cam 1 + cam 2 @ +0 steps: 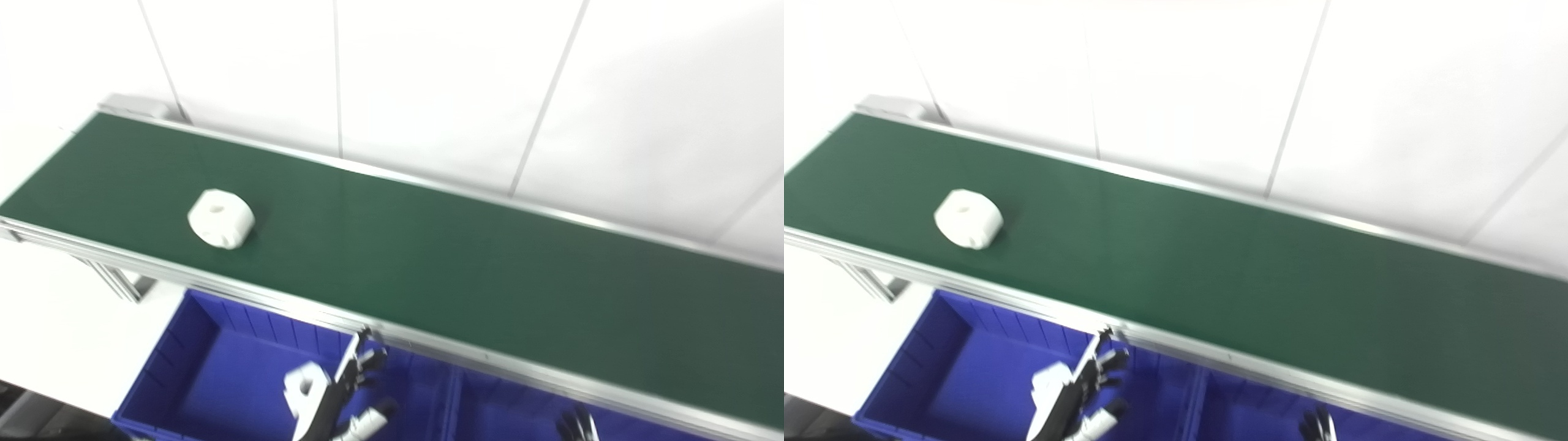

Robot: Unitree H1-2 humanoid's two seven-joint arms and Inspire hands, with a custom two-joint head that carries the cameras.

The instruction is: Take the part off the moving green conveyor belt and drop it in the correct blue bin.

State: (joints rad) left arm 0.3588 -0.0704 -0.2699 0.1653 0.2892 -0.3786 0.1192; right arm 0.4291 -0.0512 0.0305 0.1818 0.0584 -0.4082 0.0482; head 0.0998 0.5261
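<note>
White part (220,218) sits on the green conveyor belt (429,257), left of frame centre, about midway across the belt's width, untouched. It is a squat, roughly round hub lying flat, bore hole facing up, so its short axis is vertical; no clear long axis, side notches face the lower edge.

Left hand (343,392) at bottom centre hovers over the left blue bin (184,373), fingers spread, with a second white part (304,387) against the palm side; true grasp unclear, looks like mid-drop. Right hand (576,425) barely shows at the bottom edge beside the right blue bin (502,404); finger state can't be told.

Step, by my read: release into bin. Next: reach up-left over the rail and close around the hub's sides, timing the belt's motion.
</note>
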